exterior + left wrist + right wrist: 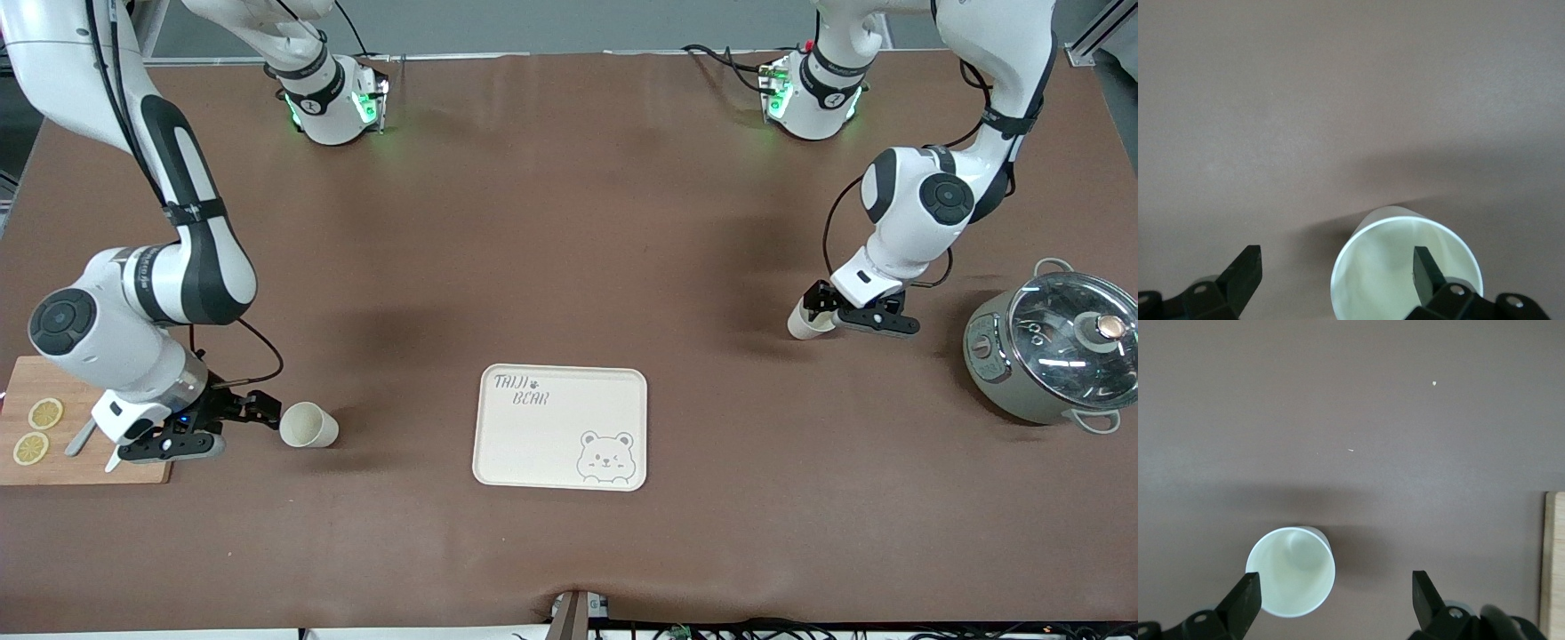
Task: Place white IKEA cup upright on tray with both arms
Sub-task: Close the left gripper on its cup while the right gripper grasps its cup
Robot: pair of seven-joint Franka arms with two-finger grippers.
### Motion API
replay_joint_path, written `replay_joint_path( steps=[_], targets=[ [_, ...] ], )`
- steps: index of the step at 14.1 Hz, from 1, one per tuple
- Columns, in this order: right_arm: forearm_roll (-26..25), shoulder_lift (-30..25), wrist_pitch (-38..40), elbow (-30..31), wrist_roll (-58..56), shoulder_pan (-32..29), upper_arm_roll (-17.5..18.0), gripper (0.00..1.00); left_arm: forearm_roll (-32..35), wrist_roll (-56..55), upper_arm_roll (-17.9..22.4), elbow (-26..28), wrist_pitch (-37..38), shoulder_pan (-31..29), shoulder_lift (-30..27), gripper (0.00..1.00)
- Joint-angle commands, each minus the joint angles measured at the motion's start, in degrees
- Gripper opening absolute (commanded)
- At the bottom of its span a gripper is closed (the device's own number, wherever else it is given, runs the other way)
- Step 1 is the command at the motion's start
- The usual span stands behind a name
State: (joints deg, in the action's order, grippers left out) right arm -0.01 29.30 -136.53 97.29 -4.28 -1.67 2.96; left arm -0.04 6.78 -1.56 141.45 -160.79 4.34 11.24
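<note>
Cups: we count two. One cup (pixel 308 425) stands upright beside the right gripper (pixel 258 411); the other cup (pixel 807 322) sits at the left gripper (pixel 822 302).
Jaws: we see both pairs spread; one left finger (pixel 1426 272) is inside the rim.
Tray: the tray (pixel 561 428) lies mid-surface between both cups, bare brown surface (pixel 569 222) around it.
Surroundings: cutting board (pixel 80 462) with two lemon slices (pixel 44 413); one lidded pot (pixel 1053 351).

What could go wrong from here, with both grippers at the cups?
1. The left gripper is open with one finger inside the cup it reaches, which stands upright; closing may tip it.
2. The right gripper is open, its cup beside one finger, off-centre; closing may knock it away.
3. The tray holds nothing yet.
</note>
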Motion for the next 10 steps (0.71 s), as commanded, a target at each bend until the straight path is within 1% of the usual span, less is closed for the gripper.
replay_joint_path(
  steps=[1, 2, 3, 4, 6, 10],
  targets=[
    [-0.43, 1.19, -2.42, 0.18, -0.73, -0.53, 0.55, 1.0, -0.93, 1.57, -0.29, 1.37, -1.63, -0.74, -0.6, 1.0],
    [-0.43, 1.63, -3.04, 0.18, -0.73, -0.53, 0.55, 1.0, -0.93, 1.48, -0.29, 1.63, -1.63, -0.91, -0.78, 0.96],
    [-0.43, 2.16, -3.74, 0.18, -0.81, -0.53, 0.55, 1.0, -1.02, 1.04, -0.29, 2.5, -1.72, -0.91, -1.39, 0.34],
    [-0.43, 2.77, -4.7, 0.18, -1.25, -0.44, 0.55, 1.0, -0.93, 1.3, -0.29, 3.04, -2.16, -0.91, -1.57, 0.0],
    [-0.43, 4.35, -7.16, 0.18, -2.74, -0.44, 0.55, 1.0, -0.93, 1.39, -0.2, 3.92, -3.48, -0.83, -1.92, 0.0],
    [-0.43, 5.24, -8.05, 0.27, -2.75, -0.18, 0.55, 1.0, -0.84, 1.56, -0.2, 3.92, -3.57, -0.83, -1.75, 0.0]
  ],
)
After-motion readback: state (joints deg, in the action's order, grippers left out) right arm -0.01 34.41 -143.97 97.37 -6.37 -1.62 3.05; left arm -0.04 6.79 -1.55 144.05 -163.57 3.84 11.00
